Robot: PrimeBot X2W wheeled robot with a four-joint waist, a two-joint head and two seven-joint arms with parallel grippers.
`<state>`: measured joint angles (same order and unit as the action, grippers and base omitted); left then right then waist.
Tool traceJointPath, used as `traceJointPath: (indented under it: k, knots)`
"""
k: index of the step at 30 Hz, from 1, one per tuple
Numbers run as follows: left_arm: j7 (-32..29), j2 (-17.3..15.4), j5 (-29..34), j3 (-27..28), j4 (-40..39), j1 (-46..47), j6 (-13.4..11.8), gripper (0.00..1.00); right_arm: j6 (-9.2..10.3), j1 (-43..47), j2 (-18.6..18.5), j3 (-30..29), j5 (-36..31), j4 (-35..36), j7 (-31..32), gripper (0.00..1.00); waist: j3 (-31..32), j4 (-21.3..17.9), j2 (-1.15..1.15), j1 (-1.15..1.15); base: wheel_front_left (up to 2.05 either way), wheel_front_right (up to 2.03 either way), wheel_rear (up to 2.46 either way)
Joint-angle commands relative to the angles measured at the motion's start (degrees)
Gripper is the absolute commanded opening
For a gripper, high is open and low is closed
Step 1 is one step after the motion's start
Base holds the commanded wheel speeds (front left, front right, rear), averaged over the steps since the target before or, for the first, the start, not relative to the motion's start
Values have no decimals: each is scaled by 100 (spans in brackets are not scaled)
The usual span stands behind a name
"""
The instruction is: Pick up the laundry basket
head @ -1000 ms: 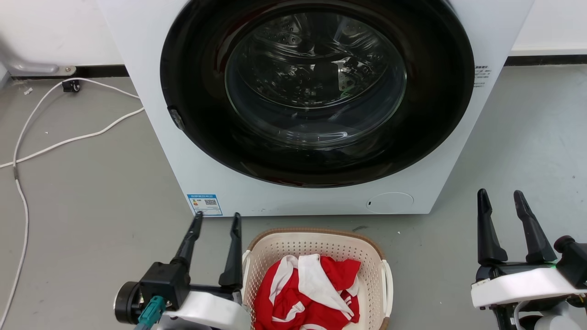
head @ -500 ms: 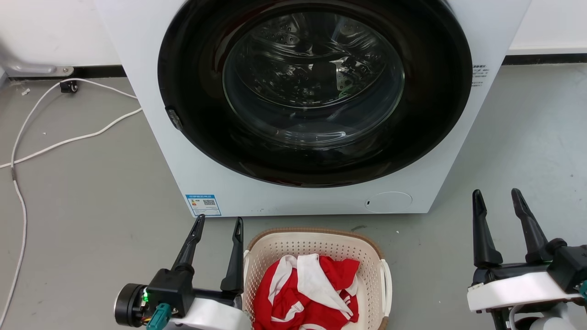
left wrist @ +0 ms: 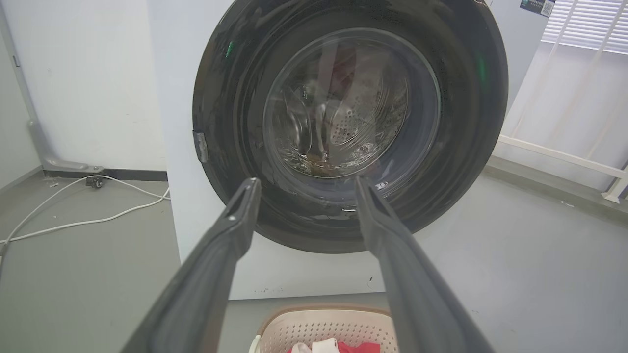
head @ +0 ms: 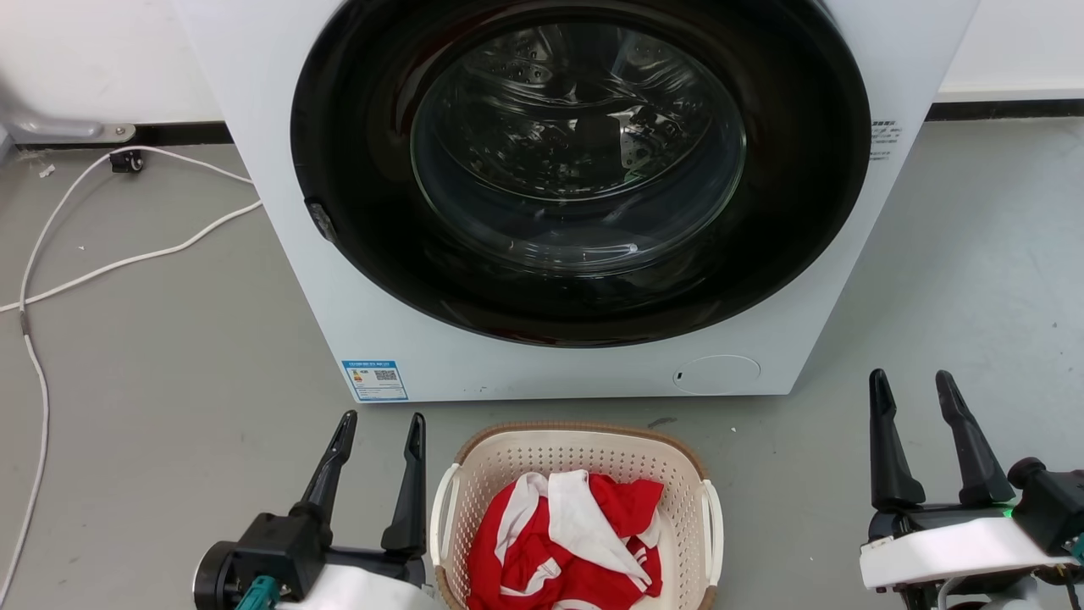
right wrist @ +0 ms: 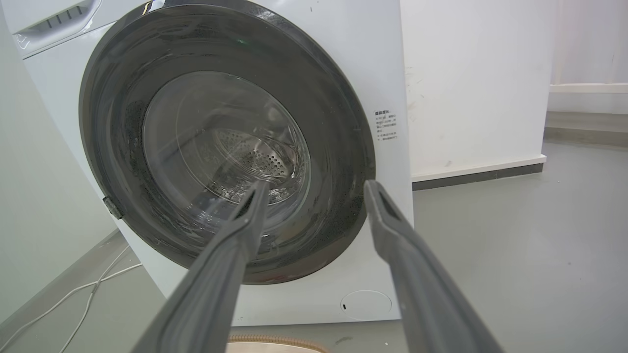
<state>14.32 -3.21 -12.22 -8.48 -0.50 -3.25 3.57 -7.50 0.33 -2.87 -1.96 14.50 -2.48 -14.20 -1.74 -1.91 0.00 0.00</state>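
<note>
A white cable (head: 51,254) trails over the grey floor (head: 169,339) from its back-left corner, by the wall. Right of it, the left gripper (head: 381,419) hovers with its two dark fingers spread and nothing between them. Its inner finger stands just beside the left handle (head: 435,517) of the laundry basket (head: 584,427), possibly touching it, though the head view leaves that unclear. The basket sits on the floor just in front of the washer (head: 542,373), well forward of the floor's back edge, with a red and white garment (head: 567,542) inside. Well apart to the right, the right gripper (head: 910,379) is likewise spread and empty.
</note>
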Motion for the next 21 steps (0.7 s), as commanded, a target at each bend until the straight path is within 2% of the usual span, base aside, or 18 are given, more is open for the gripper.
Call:
traceJointPath:
  k: [1,9,21]
  knots:
    - [51,15,146,36,32,-71,50,100,2,27,-2,-14,-112,-27,-63,100,4,-7,0,0,0,0,0]
    - [90,33,731,-121,301,-112,144,100,2,20,0,1,-169,-126,-104,100,18,-30,0,0,0,0,0]
    - [90,32,488,-36,309,-35,57,100,2,-34,0,-1,-160,-148,-102,100,-31,-28,0,0,0,0,0]
